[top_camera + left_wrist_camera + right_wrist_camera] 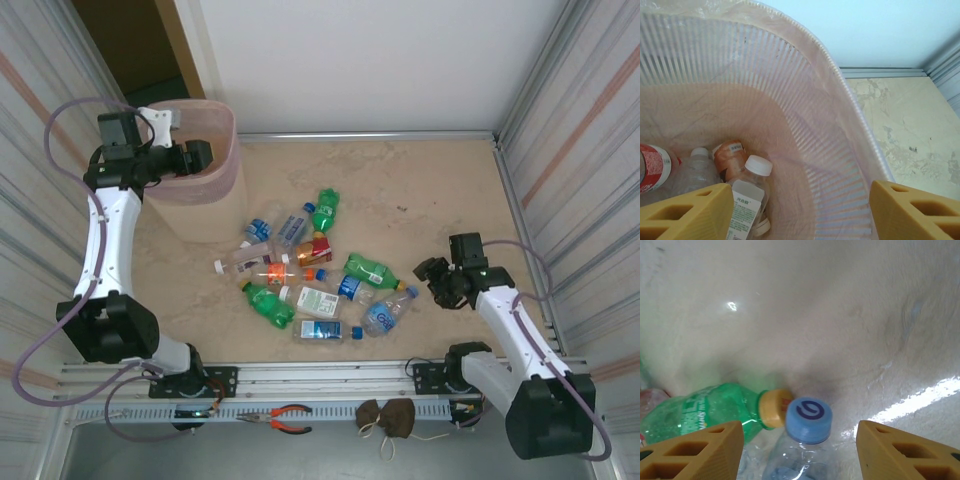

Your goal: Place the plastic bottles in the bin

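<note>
Orange-handled pliers (290, 418) and a brown bundle (388, 418) that we cannot identify lie on the metal frame (330, 380) at the near edge, between the two arm bases.

Beyond the frame we record a loose cluster of plastic bottles (310, 270) lying on their sides near the middle of the beige marbled table (430, 190). Most touch or overlap a neighbour. Three are green. The others are clear, with blue, orange or white caps.

The right claw (432, 272) hangs low at the right fringe of the cluster. In its wrist view the yellow fingers (695, 450) stand apart and grip nothing. Between them lies a clear bottle with a blue cap (809, 419), and we see neither finger touching it. A green bottle with an orange cap (700, 412) lies just beside it, the two caps touching or nearly so.

At the far left the translucent pale-pink bin (215, 205) stands upright, apart from the cluster. The left claw (195, 155) is poised over its mouth with its fingers spread wide and nothing held.

At the bottom of the bin we note several bottles lying together:
- a clear bottle with a white cap (752, 180)
- a red-labelled bottle (652, 167)
- an orange-labelled bottle (730, 155)
</note>
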### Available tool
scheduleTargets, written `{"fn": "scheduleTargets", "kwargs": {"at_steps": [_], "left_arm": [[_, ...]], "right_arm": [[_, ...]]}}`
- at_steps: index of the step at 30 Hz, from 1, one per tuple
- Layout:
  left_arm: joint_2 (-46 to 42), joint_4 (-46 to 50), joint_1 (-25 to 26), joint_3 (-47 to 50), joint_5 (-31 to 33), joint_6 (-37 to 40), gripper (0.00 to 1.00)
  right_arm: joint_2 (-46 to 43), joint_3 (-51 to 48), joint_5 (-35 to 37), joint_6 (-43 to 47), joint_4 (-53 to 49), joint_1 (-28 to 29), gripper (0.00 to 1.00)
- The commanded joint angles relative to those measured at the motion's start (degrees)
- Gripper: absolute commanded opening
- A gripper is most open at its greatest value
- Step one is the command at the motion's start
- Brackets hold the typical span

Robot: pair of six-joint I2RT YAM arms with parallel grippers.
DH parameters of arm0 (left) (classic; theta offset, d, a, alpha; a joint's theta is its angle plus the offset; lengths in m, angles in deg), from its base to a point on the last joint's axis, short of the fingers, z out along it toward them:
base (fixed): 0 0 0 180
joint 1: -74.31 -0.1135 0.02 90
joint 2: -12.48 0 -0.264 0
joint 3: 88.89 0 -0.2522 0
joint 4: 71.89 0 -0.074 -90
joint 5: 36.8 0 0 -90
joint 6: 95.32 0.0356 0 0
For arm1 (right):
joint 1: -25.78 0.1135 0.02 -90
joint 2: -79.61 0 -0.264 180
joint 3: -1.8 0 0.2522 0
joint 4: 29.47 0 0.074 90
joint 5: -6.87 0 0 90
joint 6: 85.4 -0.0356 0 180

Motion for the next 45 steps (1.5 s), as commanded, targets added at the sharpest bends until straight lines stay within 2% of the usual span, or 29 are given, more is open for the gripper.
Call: {"fn": "scheduleTargets", "kwargs": {"at_steps": [1, 9, 22, 38, 45], "left_arm": [[-2.7, -1.6, 0.4, 1.0, -1.5, -0.6, 0.73], [-3.0, -1.5, 0.8, 1.0, -1.4, -0.4, 0.73], [-3.3, -0.9, 0.8, 0.7, -0.6, -0.2, 0.73], [-3.8, -0.6, 0.7, 0.7, 0.3, 0.6, 0.73], [-4.2, -1.0, 0.6, 1.0, -0.5, 0.8, 0.73]], "right_arm": [[0.6, -2.3, -6.1, -3.4, 5.9, -0.6, 0.59], [6.7, -4.0, -7.5, -3.7, 10.5, -1.1, 0.57], [13.7, -6.6, -11.1, -4.7, 16.7, -3.0, 0.43], [10.2, -7.7, -10.9, -7.0, 15.5, -4.2, 0.32], [6.3, -4.7, -8.7, -5.6, 9.6, -4.4, 0.28]]}}
